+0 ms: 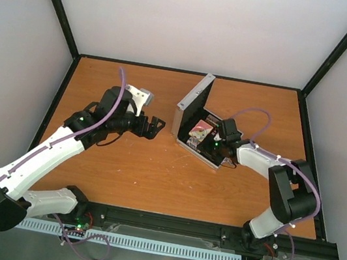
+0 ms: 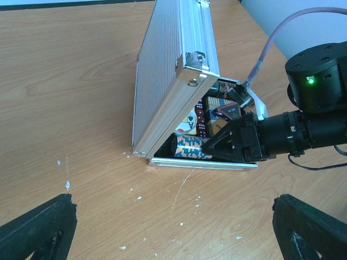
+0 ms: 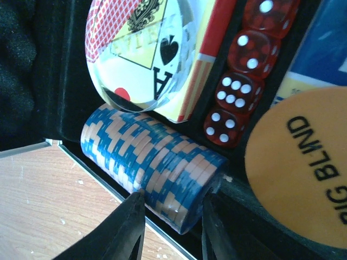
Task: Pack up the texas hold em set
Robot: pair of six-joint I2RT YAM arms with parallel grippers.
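Observation:
The silver case point(image 1: 191, 103) stands open at mid-table with its lid upright; it also shows in the left wrist view point(image 2: 168, 70). My right gripper point(image 1: 215, 147) reaches into the case. Its fingers point(image 3: 126, 227) close on either side of the near end of a blue-striped chip stack point(image 3: 152, 162), which lies in the front slot. Beside the stack are several red dice point(image 3: 238, 81), an orange "BIG BLIND" disc point(image 3: 303, 173), a clear ace-of-spades dome point(image 3: 141, 49) and the blue card deck point(image 3: 325, 38). My left gripper point(image 1: 156, 127) is open and empty, left of the case.
A white bracket point(image 1: 140, 95) sits on the left arm. Black frame posts and grey walls bound the orange table point(image 1: 153, 173). In the left wrist view, white specks dot the wood point(image 2: 184, 206) in front of the case, and the right arm point(image 2: 309, 130) fills the right side.

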